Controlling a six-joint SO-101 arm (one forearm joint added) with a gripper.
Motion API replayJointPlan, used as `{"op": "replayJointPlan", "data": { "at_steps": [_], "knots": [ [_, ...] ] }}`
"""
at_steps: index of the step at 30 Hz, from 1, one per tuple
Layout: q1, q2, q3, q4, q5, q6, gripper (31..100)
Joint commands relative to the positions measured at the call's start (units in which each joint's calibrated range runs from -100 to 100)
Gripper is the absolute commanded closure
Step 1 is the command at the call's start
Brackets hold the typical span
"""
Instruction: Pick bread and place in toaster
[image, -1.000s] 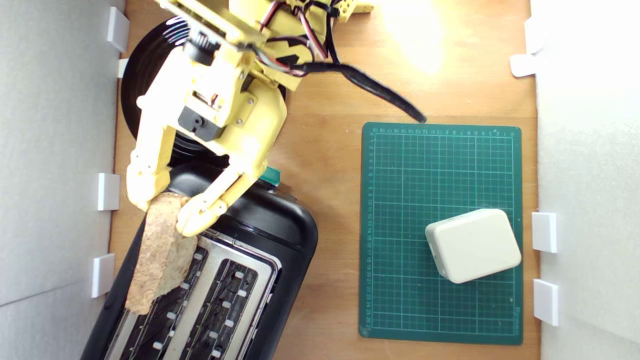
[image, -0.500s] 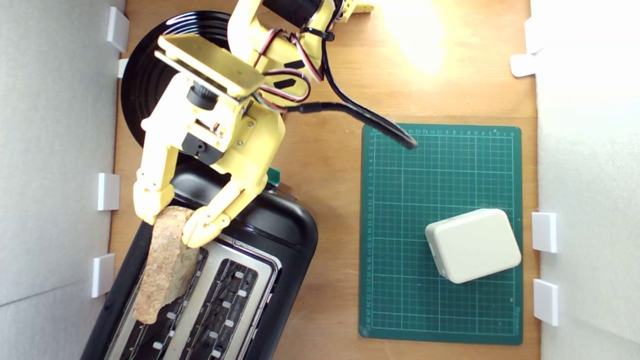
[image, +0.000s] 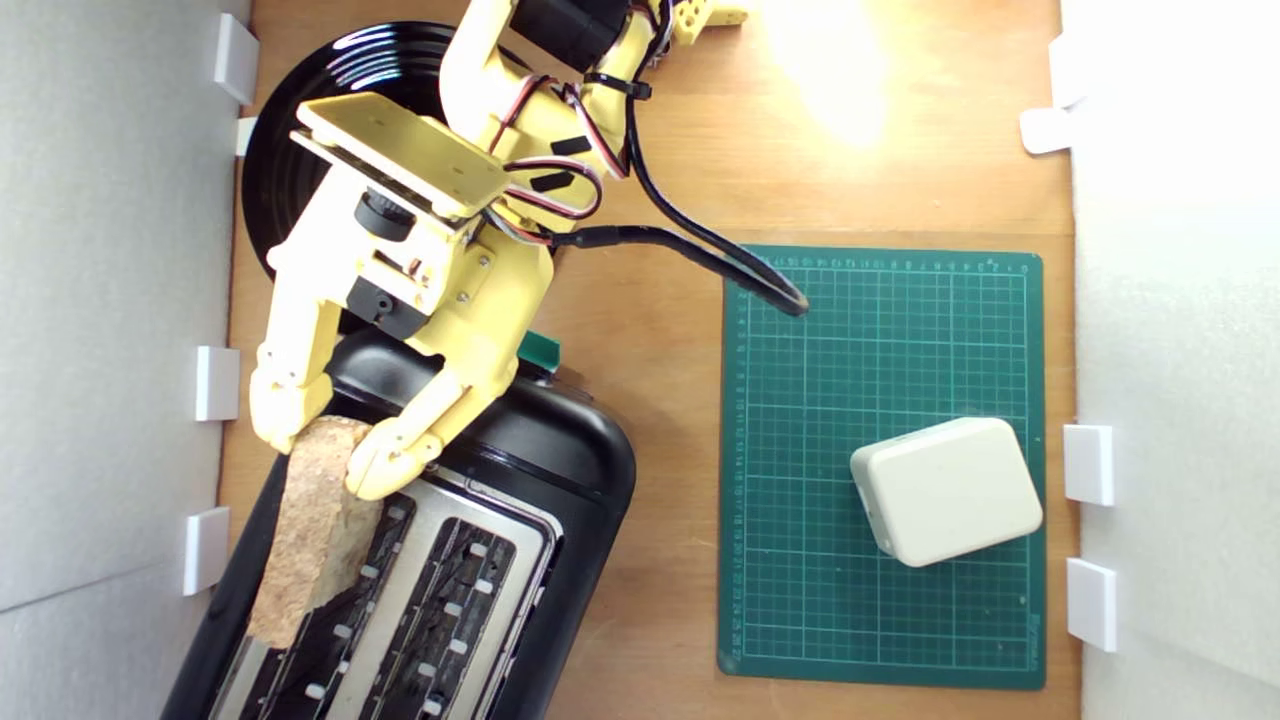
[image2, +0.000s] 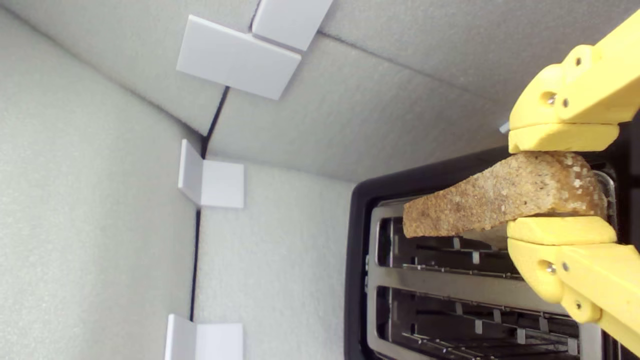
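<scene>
The pick is done: the yellow fingers (image: 318, 452) are closed on the crust end of the bread (image: 310, 530), one on each face, and the slice is held edge-up over the toaster (image: 560, 470), which stands at the bench's (image: 650, 150) near-left corner in the exterior view. The slice lies lengthwise along the slot nearest the foam wall. In the wrist view the bread (image2: 500, 202) sits just above that slot's opening, its far tip about level with the silver top plate; whether it has entered the slot cannot be told. Lowering and letting go remain.

Against the frame half a second earlier, the wrist has swung slightly toward the exterior view's left, and the bread has shifted that way with it. The white plastic block (image: 945, 490) on the green cutting mat (image: 800, 600) has not moved.
</scene>
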Motion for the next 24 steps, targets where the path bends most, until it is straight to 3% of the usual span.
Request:
{"op": "replayJointPlan", "data": {
  "at_steps": [1,6,21,24],
  "knots": [
    [0.57,1.85,-2.74,-0.18,-1.76,-0.17,68.4],
    [-0.23,4.77,-2.65,-2.81,-1.76,0.09,68.2],
    [-3.37,10.84,-2.47,-3.08,-1.76,-2.58,67.9],
    [-3.37,10.76,-2.47,-3.08,-1.76,-2.42,63.5]
  ]
}}
